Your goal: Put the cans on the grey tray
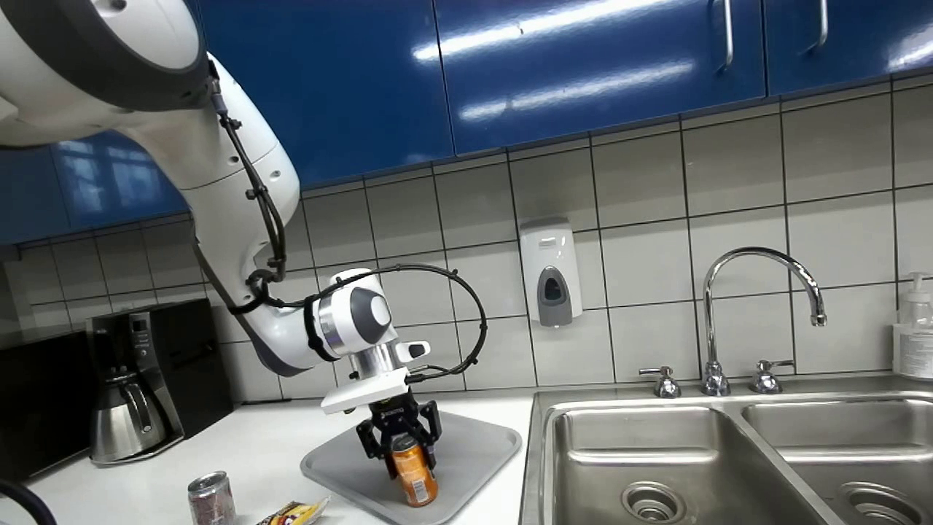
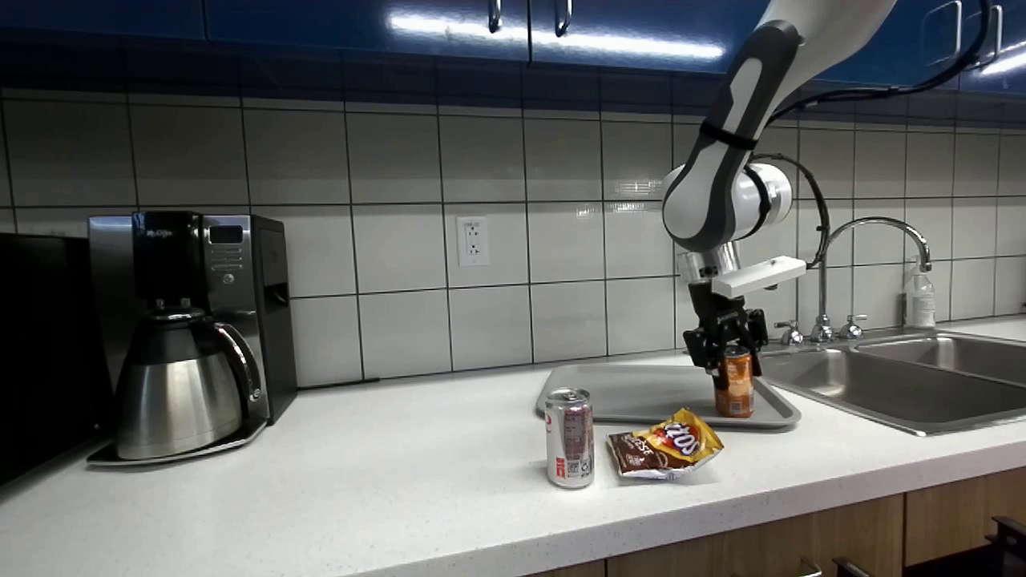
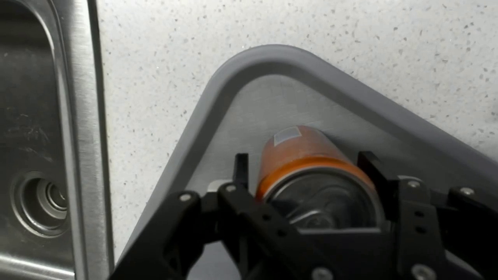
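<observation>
- Orange can (image 2: 737, 389): copper-orange wall, metallic lid, pale printed patch low on the wall. In the wrist view the lid appears dark and slightly blurred, edged by a thin bright ring with a stronger orange band directly beneath it.
- Location of the orange can: upright on the tray (image 2: 625, 389), inside the raised rim, near one of the rounded corners.
- Pincer (image 3: 305, 165): positioned around the orange can, with one of the fingers (image 3: 241, 169) on each side. In the wrist view a narrow strip of tray shows between one finger and the can wall; whether the opposite finger touches the wall cannot be told. The jaws stand slightly wider than the can.
- Silver can (image 2: 570, 449): silver-grey wall, bright metal top, dark reddish panel, red print near the base and at one side.
- Location of the silver can: upright on the counter (image 2: 401, 457), just beside the packet (image 2: 669, 445).
- Tray: light grey, flat, smooth; it lies on the counter. A strip of counter separates it from the sink (image 3: 81, 136).
- Packet: yellow and brown, lying on the counter near the tray; contact between the two cannot be told.
- Coffee maker (image 2: 272, 320): black and steel, well apart from the tray.
</observation>
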Robot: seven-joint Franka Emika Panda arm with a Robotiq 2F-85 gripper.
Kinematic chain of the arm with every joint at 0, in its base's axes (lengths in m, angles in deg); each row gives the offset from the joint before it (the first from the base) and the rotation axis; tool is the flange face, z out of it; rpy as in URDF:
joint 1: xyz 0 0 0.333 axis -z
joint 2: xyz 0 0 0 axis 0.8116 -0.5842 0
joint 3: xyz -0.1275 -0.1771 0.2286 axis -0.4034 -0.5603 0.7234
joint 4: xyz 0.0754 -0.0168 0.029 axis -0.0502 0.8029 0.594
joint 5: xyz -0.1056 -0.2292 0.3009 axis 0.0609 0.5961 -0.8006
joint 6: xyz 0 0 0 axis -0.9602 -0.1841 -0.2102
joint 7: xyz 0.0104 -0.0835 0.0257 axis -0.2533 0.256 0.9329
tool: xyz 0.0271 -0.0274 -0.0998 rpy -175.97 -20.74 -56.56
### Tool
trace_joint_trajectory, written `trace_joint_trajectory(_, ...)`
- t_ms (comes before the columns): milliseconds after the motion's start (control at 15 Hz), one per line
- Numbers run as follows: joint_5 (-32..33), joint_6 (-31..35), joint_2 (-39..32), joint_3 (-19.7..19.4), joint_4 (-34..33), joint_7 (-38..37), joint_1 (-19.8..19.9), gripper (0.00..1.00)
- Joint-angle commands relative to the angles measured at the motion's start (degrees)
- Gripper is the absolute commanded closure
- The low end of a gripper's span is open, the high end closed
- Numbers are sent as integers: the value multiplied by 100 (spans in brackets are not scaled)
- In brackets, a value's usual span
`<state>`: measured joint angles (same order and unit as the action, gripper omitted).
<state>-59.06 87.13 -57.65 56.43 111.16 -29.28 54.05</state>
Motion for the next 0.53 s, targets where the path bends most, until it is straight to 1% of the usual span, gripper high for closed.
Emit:
trace_joint_trajectory(0,-72,-286,-34,-22,-201,-92,-54,0)
trace_joint_trajectory(467,-72,-230,169,-32,-161,-155,-45,0)
